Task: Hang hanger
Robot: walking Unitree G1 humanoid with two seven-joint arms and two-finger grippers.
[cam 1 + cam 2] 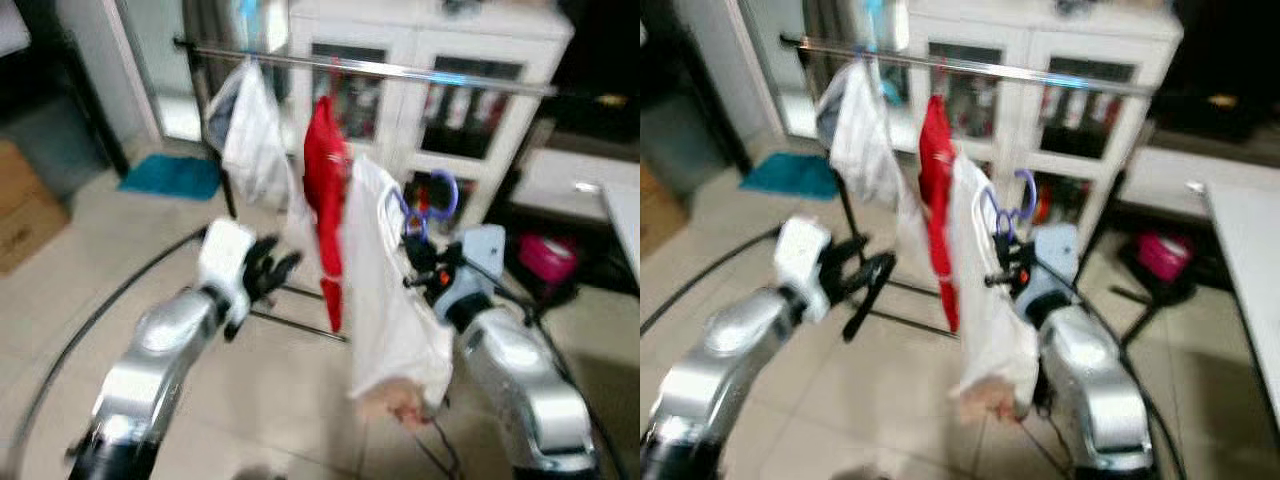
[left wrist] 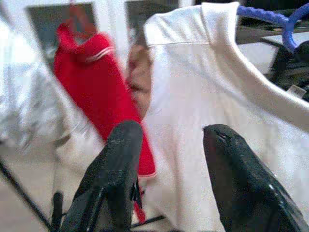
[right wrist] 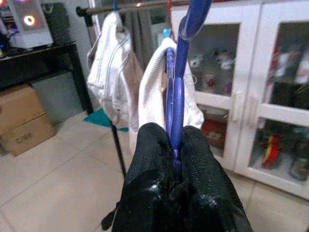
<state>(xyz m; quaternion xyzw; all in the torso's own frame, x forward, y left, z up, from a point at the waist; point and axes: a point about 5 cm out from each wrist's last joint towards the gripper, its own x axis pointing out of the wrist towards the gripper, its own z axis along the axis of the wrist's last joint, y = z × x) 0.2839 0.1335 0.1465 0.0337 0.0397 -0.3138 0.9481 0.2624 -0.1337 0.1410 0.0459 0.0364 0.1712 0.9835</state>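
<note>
the right gripper (image 3: 175, 145) is pinching the blue hanger (image 3: 179, 72) with closed fingers, carrying a white shirt (image 1: 385, 290) below the rail (image 1: 400, 70), while the left gripper (image 2: 169, 159) is moving with fingers apart beside the shirt.

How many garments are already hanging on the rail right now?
2: a white garment toward the robot's left end of the rail, and a red garment beside it. The white shirt on the blue hanger is held by the right gripper, not on the rail.
</note>
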